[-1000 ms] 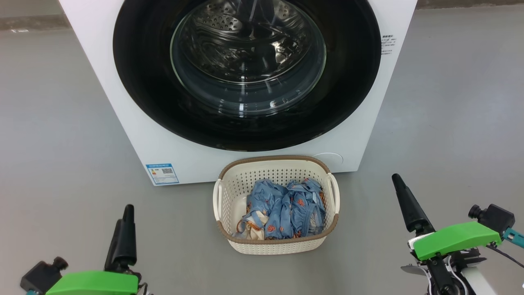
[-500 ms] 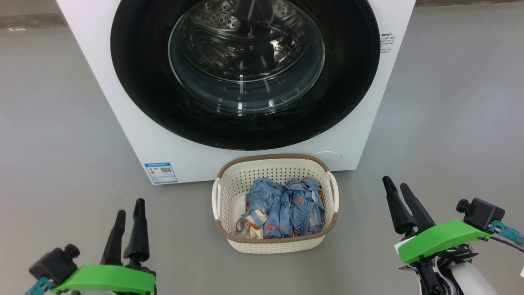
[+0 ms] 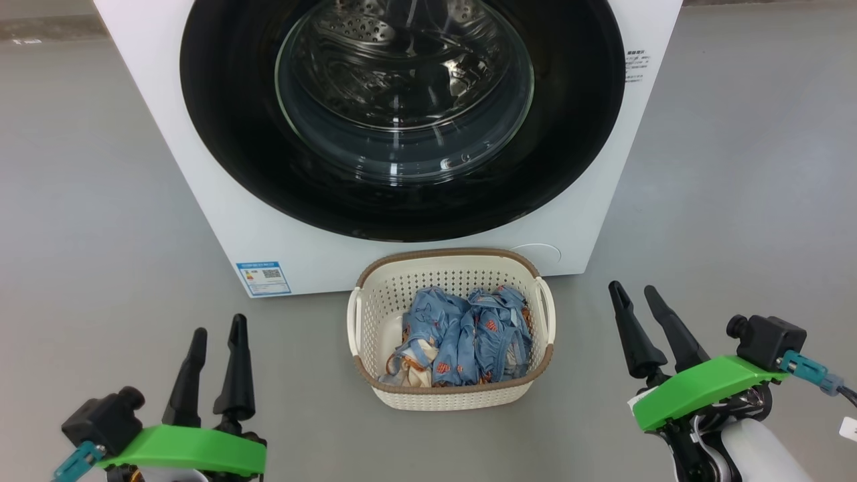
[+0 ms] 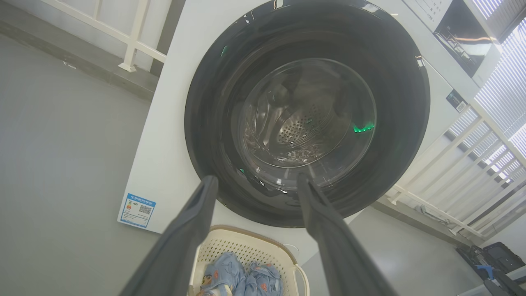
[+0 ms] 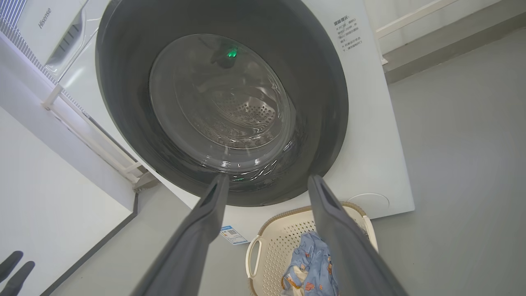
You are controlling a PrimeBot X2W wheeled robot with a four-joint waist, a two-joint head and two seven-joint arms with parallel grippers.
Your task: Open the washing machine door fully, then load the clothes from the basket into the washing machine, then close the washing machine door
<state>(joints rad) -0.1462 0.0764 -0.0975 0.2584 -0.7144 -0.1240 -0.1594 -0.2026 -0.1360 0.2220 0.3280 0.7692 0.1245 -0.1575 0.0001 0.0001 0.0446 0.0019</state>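
The white washing machine [image 3: 221, 221] stands ahead, its round glossy black door [image 3: 227, 134] shut flat against the front; the steel drum shows through the glass bowl. On the floor in front sits the cream basket [image 3: 375, 314] with a brown rim, holding blue clothes [image 3: 462, 341] printed with orange figures. My left gripper [image 3: 218, 326] hovers open at the lower left, left of the basket. My right gripper [image 3: 631, 288] stands open at the lower right. Both wrist views look up at the door [image 4: 205, 123] [image 5: 320, 102] between open fingers [image 4: 185, 230] [image 5: 337, 230], with basket [image 4: 246, 246] [image 5: 283, 230] and clothes [image 4: 230, 271] [image 5: 312, 263] below.
Grey floor lies on both sides of the machine. A blue sticker [image 3: 264, 278] and a round cover [image 3: 539, 254] mark its lower front. White railings [image 4: 135, 37] stand behind it. In the right wrist view a white wall [image 5: 49, 172] is on the left.
Both grippers have come slightly forward towards the machine. The left one has turned, so its two fingers now show apart. The right has drifted left. The camera has shifted slightly.
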